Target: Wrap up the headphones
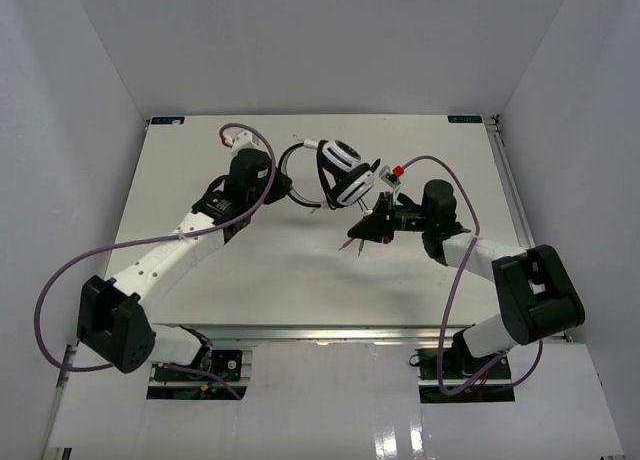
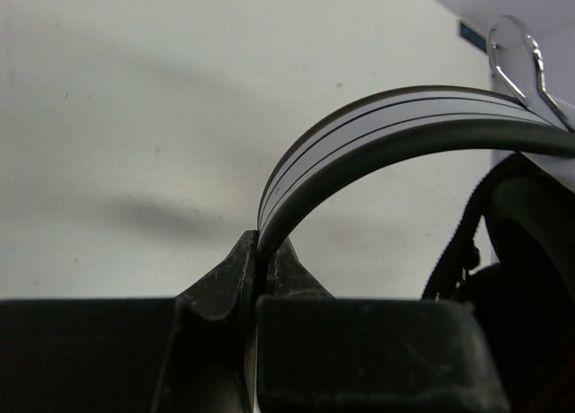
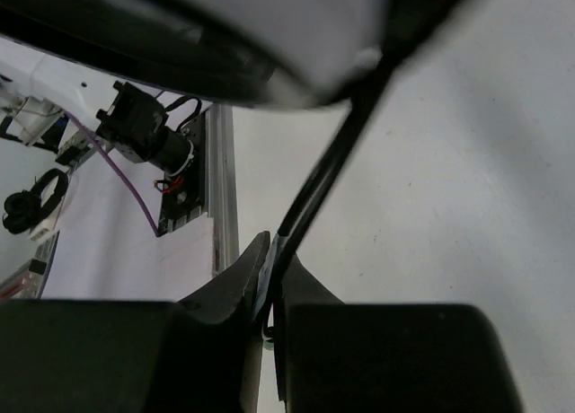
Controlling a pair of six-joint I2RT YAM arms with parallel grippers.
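I've got the headphones [image 1: 340, 172] between both arms, over the far middle of the table [image 1: 300, 280]. My left gripper [image 2: 263, 251] pinches the headband [image 2: 395, 117], and my right gripper [image 3: 269, 274] is clamped on the cord [image 3: 328, 171] (a thin one). Pulling too hard could slip the cord free or twist the band loose.

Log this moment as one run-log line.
left fingers: shut on headband | right fingers: shut on cord | headphones: between both arms
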